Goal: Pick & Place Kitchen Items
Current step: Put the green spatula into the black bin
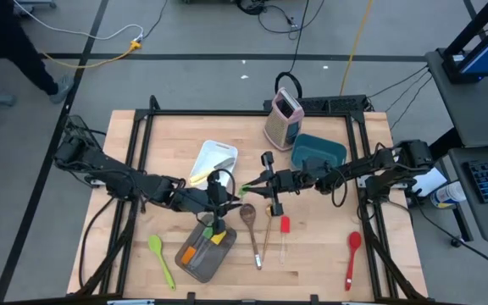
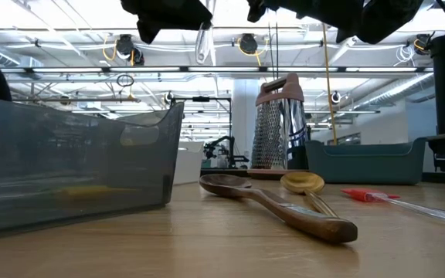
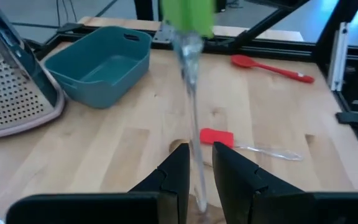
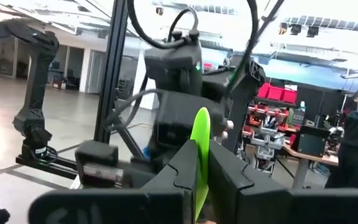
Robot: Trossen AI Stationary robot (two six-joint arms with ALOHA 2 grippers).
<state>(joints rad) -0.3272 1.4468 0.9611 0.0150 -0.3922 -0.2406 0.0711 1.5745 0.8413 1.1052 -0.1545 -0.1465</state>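
Note:
A green spatula [image 1: 250,188] with a clear handle hangs in the air over the table's middle, between my two grippers. My left gripper [image 3: 199,168] is still part open around its clear handle. Reaching in from the right, my right gripper [image 4: 202,174] is shut on its green head [image 4: 201,143]. On the table below lie a wooden spoon [image 1: 250,219], a gold spoon [image 1: 265,241], a red spatula [image 1: 284,230], a red spoon [image 1: 353,254] and a second green spatula [image 1: 161,258]. My left gripper has its two fingers apart around the clear handle [image 3: 196,163], near the handle's free end. The fingers come from the table's left and slant a little down, with the handle running on ahead of them to the green head [image 3: 188,15]. The spatula is clear of the table. My right gripper pinches the flat green head [image 4: 201,134] between its two fingers, one on each face. The fingers come from the table's right, slanting a little up. The head stands on edge between them, off the table.
A grey pan [image 1: 195,264] at the front left holds orange and yellow utensils. A white tray [image 1: 219,152] holds a yellow-handled knife. The box grater [image 1: 284,119] and teal bin [image 1: 318,152] stand at the back. Black frame rails edge the table.

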